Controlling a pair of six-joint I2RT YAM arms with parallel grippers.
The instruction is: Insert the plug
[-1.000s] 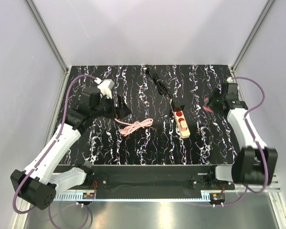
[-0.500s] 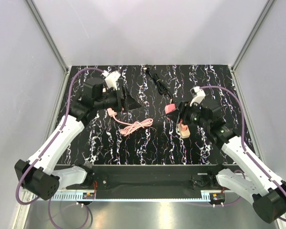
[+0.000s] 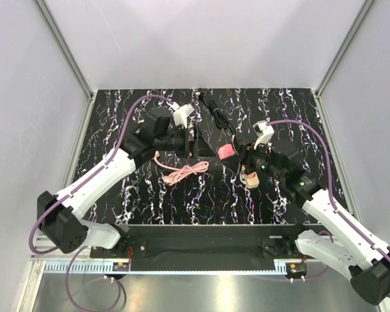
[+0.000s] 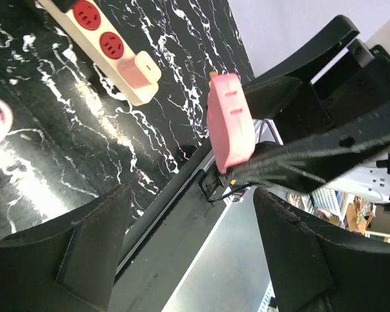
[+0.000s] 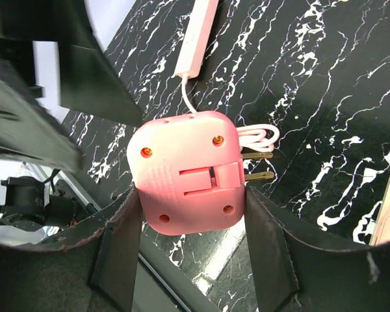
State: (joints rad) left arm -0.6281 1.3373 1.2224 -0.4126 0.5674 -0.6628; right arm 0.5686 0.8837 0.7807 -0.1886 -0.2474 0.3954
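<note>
My right gripper is shut on a pink square plug and holds it above the table, just left of the cream power strip. In the right wrist view the plug sits between both fingers, with its brass prongs pointing right. My left gripper is open and empty, close to the left of the plug. The left wrist view shows the plug ahead, and the strip with red sockets on the table beyond.
A coiled pink cable lies on the black marbled table left of centre. A black cord runs from the strip toward the back edge. A pink bar lies on the table beyond the plug. Grey walls enclose three sides.
My left arm has swung right toward the centre, up to the plug. My right arm came in from the far right with the plug and shifted slightly left.
</note>
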